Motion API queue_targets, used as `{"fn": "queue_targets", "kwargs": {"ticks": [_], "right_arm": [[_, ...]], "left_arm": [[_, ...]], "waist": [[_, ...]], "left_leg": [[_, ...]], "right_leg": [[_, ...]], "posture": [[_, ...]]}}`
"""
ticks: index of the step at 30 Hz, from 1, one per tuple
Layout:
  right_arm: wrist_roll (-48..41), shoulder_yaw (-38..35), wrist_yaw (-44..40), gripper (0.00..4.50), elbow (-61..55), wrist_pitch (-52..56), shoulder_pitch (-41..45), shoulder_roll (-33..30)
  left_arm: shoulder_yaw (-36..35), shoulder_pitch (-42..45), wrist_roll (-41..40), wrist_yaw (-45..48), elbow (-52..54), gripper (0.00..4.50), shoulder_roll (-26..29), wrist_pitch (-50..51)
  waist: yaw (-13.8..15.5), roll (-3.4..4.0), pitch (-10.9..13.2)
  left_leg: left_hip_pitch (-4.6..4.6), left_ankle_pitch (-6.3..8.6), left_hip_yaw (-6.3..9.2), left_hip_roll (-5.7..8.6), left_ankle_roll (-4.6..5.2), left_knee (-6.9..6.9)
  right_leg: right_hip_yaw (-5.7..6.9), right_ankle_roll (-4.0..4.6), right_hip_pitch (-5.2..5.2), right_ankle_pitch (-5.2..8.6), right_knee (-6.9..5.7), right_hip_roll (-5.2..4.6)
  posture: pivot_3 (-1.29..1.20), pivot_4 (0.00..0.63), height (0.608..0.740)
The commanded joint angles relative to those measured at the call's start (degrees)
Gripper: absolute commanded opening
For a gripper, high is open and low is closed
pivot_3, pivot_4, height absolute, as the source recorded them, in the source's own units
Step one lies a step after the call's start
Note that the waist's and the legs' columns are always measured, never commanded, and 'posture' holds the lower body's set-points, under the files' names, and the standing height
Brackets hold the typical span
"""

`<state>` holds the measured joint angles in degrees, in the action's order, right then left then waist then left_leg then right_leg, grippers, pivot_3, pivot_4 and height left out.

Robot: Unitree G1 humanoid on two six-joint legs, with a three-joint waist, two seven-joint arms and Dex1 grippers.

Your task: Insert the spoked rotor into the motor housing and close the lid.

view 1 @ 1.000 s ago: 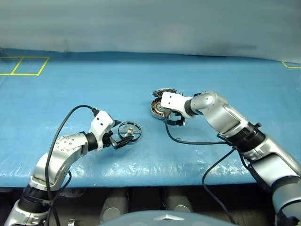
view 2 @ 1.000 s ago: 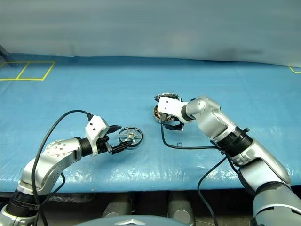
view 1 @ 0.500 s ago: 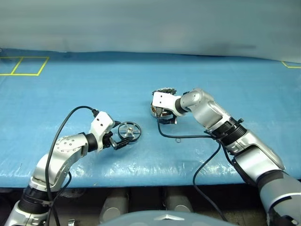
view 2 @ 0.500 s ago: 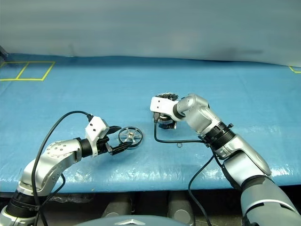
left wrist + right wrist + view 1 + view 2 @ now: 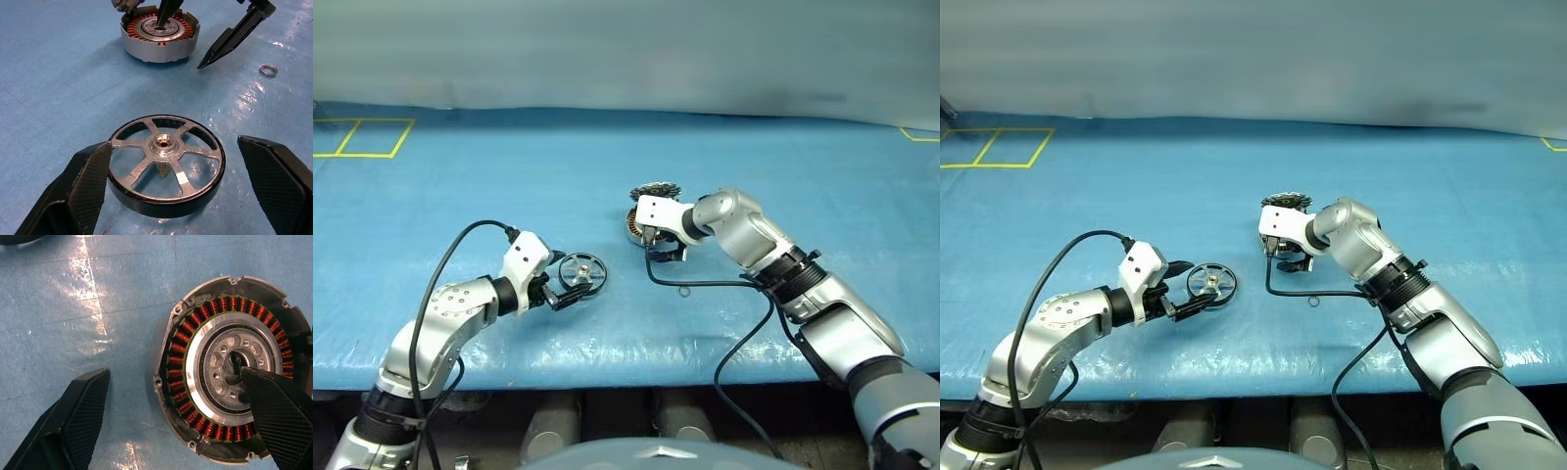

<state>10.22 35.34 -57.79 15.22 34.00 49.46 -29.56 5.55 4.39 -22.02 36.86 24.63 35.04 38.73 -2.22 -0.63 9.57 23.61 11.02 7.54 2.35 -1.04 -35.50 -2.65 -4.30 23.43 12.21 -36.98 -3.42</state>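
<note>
blue tarp (image 5: 509, 186) covers one table. head views: one spoked wheel (image 5: 582, 270) at centre, left gripper (image 5: 560, 284) at its 8 o'clock; one housing (image 5: 636, 227) and one lid (image 5: 656, 190) at its 2 o'clock. left wrist view: jaws wide around the wheel, one small ring (image 5: 268, 69). right wrist view: right gripper (image 5: 176, 416) wide, one finger (image 5: 274, 406) over the hub.

Bright even overhead light, white glare patches on the blue tarp (image 5: 88, 279).

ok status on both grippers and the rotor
Left gripper open, fingers flanking silver spoked rotor. Right gripper open, straddling copper-wound housing wall. Small ring nearby.
</note>
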Motion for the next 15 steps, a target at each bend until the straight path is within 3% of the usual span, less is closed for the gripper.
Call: {"fn": "queue_targets", "kwargs": {"ticks": [1, 6, 7, 15], "right_arm": [[0.5, -1.3, -0.5, 3.55, -0.6, -0.1, -0.5, 0.3], [0.8, -1.6, -1.1, 1.94, -0.6, -0.3, -0.7, 0.6], [1.0, -1.7, -1.2, 1.81, -0.6, -0.4, -0.8, 0.7], [0.8, -2.0, -1.9, 1.81, -3.0, 1.1, -1.7, 1.2]], "left_arm": [[0.0, 0.7, 0.4, 0.3, 1.2, 4.50, -0.3, -1.3], [0.2, 0.8, 0.7, 0.4, 1.5, 4.50, -0.4, -1.2], [0.2, 0.8, 0.7, 0.4, 1.5, 4.50, -0.5, -1.2], [0.3, 0.6, 0.8, 0.3, 1.5, 4.50, -1.1, -1.1]], "waist": [[0.0, 0.00, 0.0], [0.0, 0.00, 0.0], [0.0, 0.00, 0.0], [0.0, 0.00, 0.0]], "left_leg": [[-0.01, 0.00, 0.00, 0.00, 0.00, 0.00], [-0.01, 0.00, 0.00, 0.00, 0.00, 0.01], [-0.02, 0.00, 0.00, 0.00, 0.00, 0.01], [-0.02, -0.01, 0.01, 0.00, -0.01, 0.00]], "right_leg": [[0.00, 0.00, 0.00, 0.00, 0.00, 0.00], [0.00, 0.00, -0.01, 0.00, 0.00, 0.00], [0.00, 0.00, -0.01, -0.01, 0.00, 0.00], [0.00, 0.00, -0.02, -0.01, -0.01, 0.00]], "posture": [[0.00, 0.150, 0.740], [0.00, 0.150, 0.740], [0.00, 0.150, 0.740], [0.00, 0.150, 0.740]]}}
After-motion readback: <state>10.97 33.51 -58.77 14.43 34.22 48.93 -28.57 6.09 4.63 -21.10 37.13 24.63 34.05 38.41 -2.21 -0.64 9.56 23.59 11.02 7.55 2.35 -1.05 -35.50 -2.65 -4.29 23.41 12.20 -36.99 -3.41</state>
